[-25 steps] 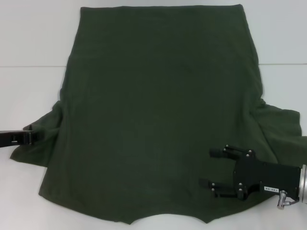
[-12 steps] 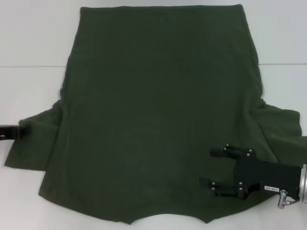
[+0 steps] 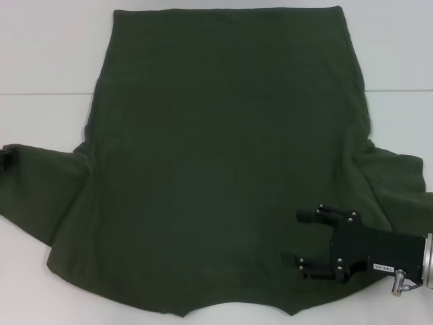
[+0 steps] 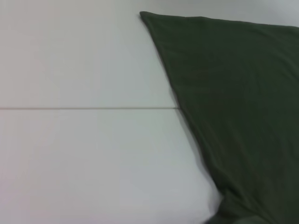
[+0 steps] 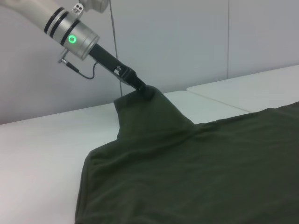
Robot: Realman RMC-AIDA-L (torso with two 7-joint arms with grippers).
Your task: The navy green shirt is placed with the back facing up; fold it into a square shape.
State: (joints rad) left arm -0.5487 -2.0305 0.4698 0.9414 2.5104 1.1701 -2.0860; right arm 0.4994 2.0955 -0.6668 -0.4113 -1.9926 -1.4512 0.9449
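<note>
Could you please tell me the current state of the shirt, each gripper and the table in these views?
navy green shirt: spread back-up on the table, not yet folded; its sleeve on the robot's left is lifted off the surface.
left gripper: jaws shut on that sleeve's tip, holding it up.
right gripper: jaws open, over the shirt's near right part.
table: white, bare around the shirt.

Left gripper [image 5: 142,88] clamped, right gripper [image 3: 302,237] spread.

surface: white table [image 3: 47,61] | on it: navy green shirt [image 3: 223,156], spread flat
</note>
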